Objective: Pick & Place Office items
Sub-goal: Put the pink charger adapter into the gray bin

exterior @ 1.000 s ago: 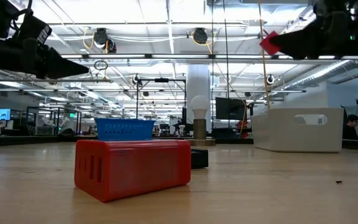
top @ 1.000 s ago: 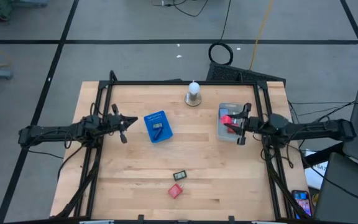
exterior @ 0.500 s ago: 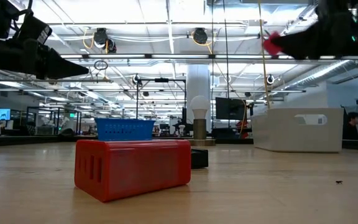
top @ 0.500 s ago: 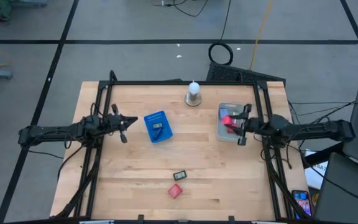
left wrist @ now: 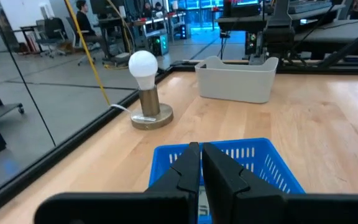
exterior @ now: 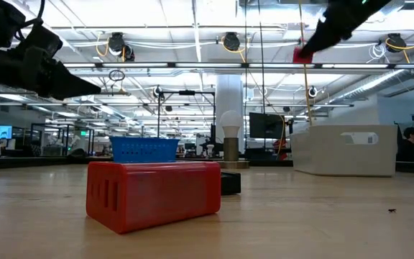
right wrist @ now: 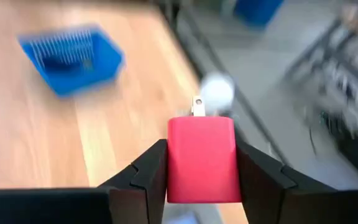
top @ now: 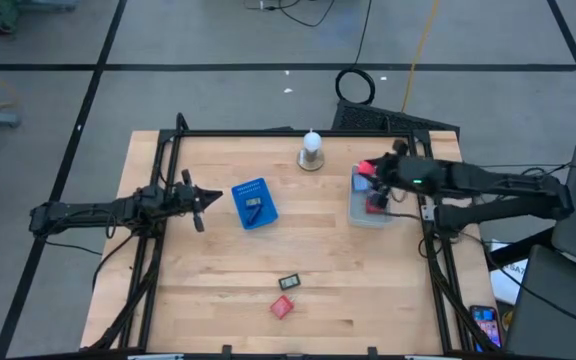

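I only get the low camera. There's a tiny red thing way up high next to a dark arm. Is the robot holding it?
Observer: Yes. The right wrist view shows the right pincer shut on a red block with a small metal prong on its end.
Operator: What's under it?
Observer: From above, it hangs by the far edge of a grey bin on the table's right side.
Operator: And the other arm?
Observer: The left pincer is shut and empty, pointing at the blue basket right in front of it.
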`<state>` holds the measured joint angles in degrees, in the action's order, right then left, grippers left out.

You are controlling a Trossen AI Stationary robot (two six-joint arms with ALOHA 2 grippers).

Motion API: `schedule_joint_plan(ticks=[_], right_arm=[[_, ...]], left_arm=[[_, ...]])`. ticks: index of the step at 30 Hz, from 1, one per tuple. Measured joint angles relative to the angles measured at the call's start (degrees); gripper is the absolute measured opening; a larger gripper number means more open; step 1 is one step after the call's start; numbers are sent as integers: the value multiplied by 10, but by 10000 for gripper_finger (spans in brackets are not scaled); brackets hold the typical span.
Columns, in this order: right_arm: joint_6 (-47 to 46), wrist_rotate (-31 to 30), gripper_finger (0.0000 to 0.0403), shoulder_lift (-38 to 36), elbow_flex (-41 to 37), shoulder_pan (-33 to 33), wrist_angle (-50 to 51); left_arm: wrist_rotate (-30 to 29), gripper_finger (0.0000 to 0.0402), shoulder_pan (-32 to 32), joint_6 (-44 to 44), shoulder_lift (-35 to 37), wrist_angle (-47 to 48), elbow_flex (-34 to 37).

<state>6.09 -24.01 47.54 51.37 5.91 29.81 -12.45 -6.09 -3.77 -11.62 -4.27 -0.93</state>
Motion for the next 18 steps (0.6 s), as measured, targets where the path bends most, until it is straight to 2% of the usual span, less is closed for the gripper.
schedule_joint_plan(ticks=[7,13,18], right_arm=[[-53,20,143,111,15,59,125],[-67,100,143,147,-26,101,103],[-73,143,143,158,-77,114,65]], left_arm=[[2,21,0,15,0,3,0],[2,21,0,15,0,3,0],[2,21,0,13,0,3,0]])
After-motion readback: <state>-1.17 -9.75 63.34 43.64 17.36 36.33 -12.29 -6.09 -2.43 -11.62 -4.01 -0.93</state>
